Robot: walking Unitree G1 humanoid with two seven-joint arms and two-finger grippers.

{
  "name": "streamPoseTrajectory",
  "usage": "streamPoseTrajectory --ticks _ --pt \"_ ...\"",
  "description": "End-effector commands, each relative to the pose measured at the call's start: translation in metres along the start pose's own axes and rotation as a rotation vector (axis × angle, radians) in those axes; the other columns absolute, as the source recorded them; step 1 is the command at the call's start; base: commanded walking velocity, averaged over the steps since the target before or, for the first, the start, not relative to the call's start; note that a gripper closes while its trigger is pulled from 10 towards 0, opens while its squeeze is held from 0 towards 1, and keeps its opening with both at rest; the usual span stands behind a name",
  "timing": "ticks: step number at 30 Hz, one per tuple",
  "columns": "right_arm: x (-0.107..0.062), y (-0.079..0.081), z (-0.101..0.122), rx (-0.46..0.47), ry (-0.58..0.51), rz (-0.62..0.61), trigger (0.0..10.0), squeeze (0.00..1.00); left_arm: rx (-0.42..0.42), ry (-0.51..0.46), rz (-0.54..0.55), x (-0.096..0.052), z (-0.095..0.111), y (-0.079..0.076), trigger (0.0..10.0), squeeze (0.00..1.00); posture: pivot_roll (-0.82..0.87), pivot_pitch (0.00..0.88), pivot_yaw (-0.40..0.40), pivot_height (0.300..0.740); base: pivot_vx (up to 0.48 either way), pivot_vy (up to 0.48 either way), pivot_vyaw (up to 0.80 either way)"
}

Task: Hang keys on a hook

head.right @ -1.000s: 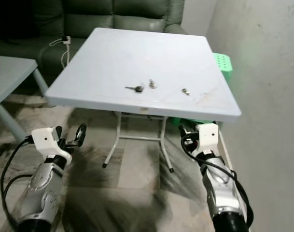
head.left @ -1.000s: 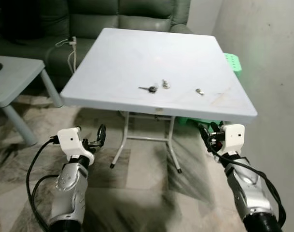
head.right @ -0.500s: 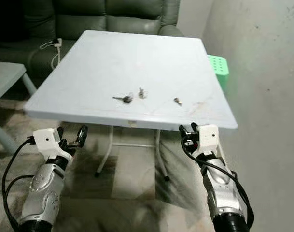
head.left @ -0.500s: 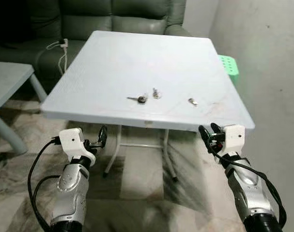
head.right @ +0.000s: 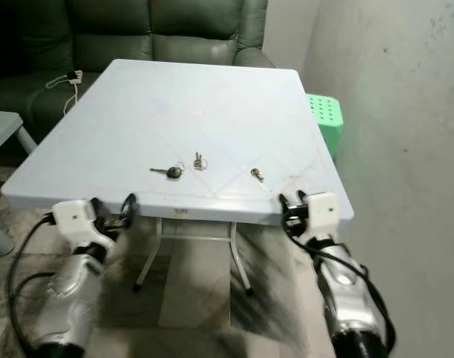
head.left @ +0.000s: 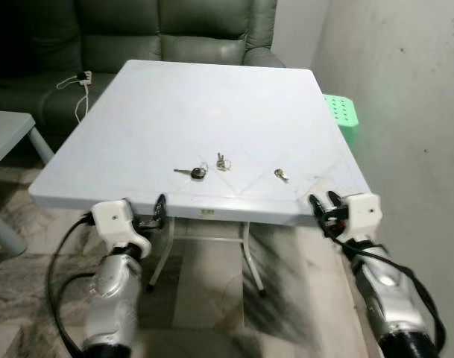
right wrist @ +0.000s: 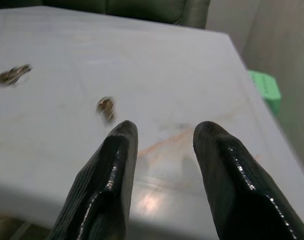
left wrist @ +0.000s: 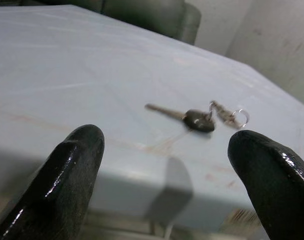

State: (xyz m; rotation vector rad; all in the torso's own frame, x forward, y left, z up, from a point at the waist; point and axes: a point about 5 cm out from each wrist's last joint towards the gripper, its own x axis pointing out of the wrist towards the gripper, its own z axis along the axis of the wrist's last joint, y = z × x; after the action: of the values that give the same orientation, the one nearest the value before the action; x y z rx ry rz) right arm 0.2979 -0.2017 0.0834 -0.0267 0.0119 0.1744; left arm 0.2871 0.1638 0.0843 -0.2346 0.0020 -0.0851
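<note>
Pale-blue table (head.left: 212, 104) carries your black-headed key (head.left: 191, 173), just ahead of the left gripper (head.left: 148, 212) at the near edge; its fingers (left wrist: 72, 170) are spread and empty. Your right wrist view resolves the small key (right wrist: 106, 107) just beyond the right gripper (right wrist: 164, 165), released, fingers apart.

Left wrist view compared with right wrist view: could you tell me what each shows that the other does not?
Left wrist: the black-headed key and a ringed key beside it, ahead of the open left tool. Right wrist: a small lone key ahead of the open right tool, the green stool, and a blurred key farther off, possibly one of those. Both: the white table and the sofa.
</note>
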Motion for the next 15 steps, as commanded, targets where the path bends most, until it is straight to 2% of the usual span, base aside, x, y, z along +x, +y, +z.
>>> streamPoseTrajectory --ticks 1,8,15 --pt "0.0037 0.0047 0.0044 0.004 -0.016 0.019 10.0 0.0 0.015 -0.016 0.027 -0.0008 0.0066 0.0092 10.0 0.0 0.03 0.061 -0.085 0.74 0.326 0.0 0.0" --pt "0.0036 0.0044 0.0045 0.002 -0.014 0.019 10.0 0.0 0.011 -0.023 0.027 -0.0025 0.0064 0.0092 10.0 0.0 0.03 0.066 -0.088 0.74 0.305 0.0 0.0" --pt "0.0035 0.0038 0.0051 0.003 -0.018 0.016 10.0 0.0 0.017 -0.028 0.028 -0.0044 0.0057 0.0083 10.0 0.0 0.03 0.072 -0.088 0.74 0.0 0.0 0.0"
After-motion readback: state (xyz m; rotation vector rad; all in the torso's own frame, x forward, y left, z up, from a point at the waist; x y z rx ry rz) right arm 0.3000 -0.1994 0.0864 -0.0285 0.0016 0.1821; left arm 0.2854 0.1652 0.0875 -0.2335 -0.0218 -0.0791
